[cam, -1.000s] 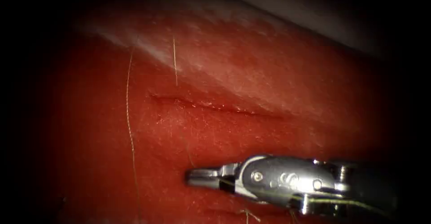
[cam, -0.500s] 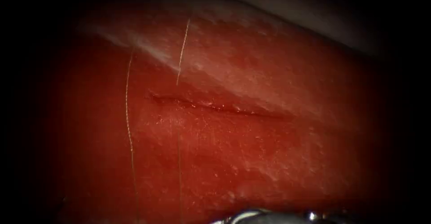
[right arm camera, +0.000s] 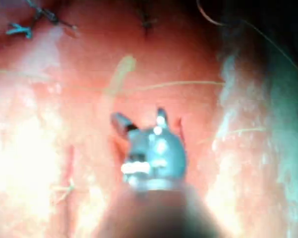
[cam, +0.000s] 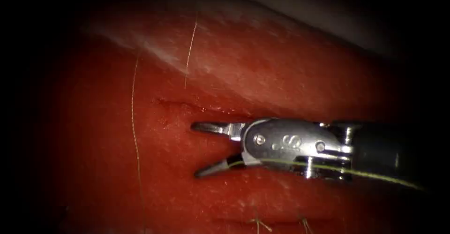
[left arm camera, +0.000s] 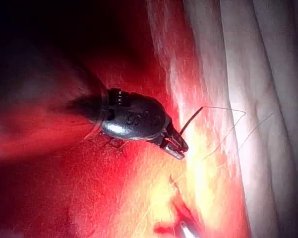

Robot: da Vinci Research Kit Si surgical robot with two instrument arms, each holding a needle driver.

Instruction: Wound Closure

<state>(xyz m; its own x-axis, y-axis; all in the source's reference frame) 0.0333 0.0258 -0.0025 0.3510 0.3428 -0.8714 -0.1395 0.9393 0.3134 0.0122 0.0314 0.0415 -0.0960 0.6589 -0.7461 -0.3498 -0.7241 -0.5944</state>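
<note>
My right tool (cam: 196,150) comes in from the right just below the cut (cam: 187,106), its jaws spread wide with nothing between them. A greenish thread (cam: 356,172) lies along its wrist and shaft. The right wrist view also has those jaws (right arm camera: 140,118) parted over the tissue (right arm camera: 198,148). In the left wrist view my left tool (left arm camera: 176,147) hangs above the tissue, jaws shut on a thin dark curved piece that looks like the needle (left arm camera: 191,120), clear of the tissue. Thread (left arm camera: 228,110) trails from its far end.
A long strand of thread (cam: 134,121) runs down the tissue left of the cut, and a short strand (cam: 190,51) stands above it. Cut thread ends (cam: 258,223) stick up near the picture's bottom edge. A pale cloth (left arm camera: 272,99) borders the tissue.
My right tool dipped out at the bottom edge with jaws shut, then came back higher, close to the cut, and its jaws opened wide. The short strand swung slightly.
</note>
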